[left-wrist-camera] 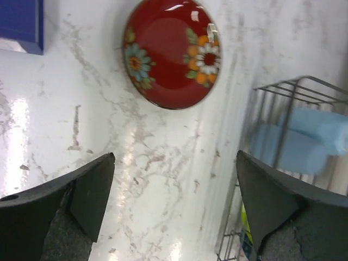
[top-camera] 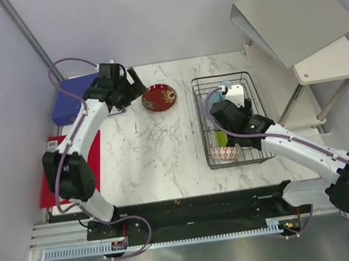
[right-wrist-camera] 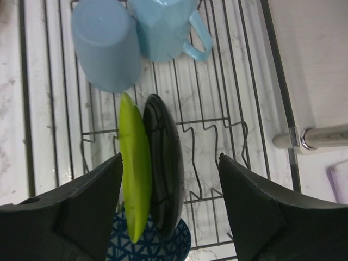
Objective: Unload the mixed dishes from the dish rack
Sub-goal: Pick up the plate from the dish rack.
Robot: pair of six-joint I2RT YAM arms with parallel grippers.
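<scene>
You have the red dish (left-wrist-camera: 171, 54) out on the desk (top-camera: 164, 151), left tool (left-wrist-camera: 175, 179) open near it; right tool (right-wrist-camera: 169, 179) open over the rack (top-camera: 203, 120), where plates (right-wrist-camera: 135, 163), cups (right-wrist-camera: 106, 46) and bowls (top-camera: 226, 153) are left.

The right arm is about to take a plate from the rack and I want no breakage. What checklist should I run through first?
1. Right gripper jaws open: ok.
2. Only one plate between the jaws: not ok; lime green plate and black plate both stand there.
3. Gap between those plates: cannot tell; they overlap in the wrist view.
4. Light blue cups clear of the jaws: ok, they lie farther along the dish rack.
5. Left gripper out of the way: ok; open, empty, over the table by the red floral plate.
</scene>
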